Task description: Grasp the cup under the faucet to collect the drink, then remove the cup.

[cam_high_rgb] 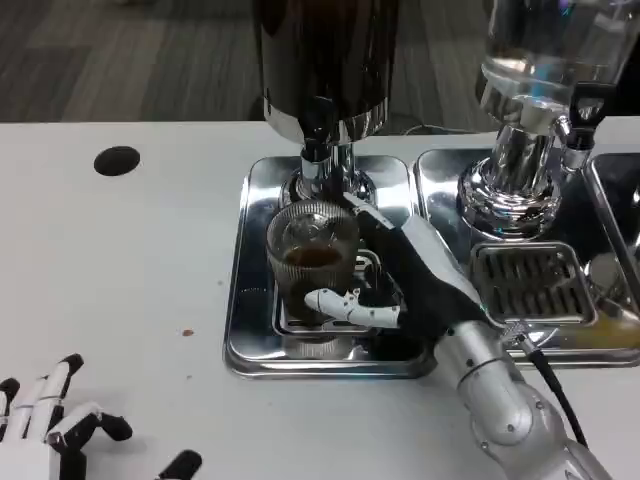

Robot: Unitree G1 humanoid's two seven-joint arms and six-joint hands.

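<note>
In the head view, the cup [312, 262], a clear ribbed glass, is seen standing on the left drip tray [250, 300] directly beneath the faucet [318, 165] of the dark dispenser [325, 60]. A brown drink is already held in its lower part, so collecting is judged to be at least under way; whether liquid is running at this moment cannot be made out. The cup is just being grasped from its right side by the right hand [400, 275], with a white finger reaching across the front of the glass near its base and the dark palm still apart from its side. The grasp is therefore judged still under way, while lifting the cup clear of the tray is left to do. The left hand [55, 415] is seen low at the near left edge of the table [120, 260], well apart from the tray, its fingers spread and nothing held in them. Part of that hand is cut off by the picture's edge. The far side of the cup and the fingers behind it are hidden, and the top of the dispenser is cut off. A second, clear dispenser [530, 60] stands to the right over another tray [440, 190].
</note>
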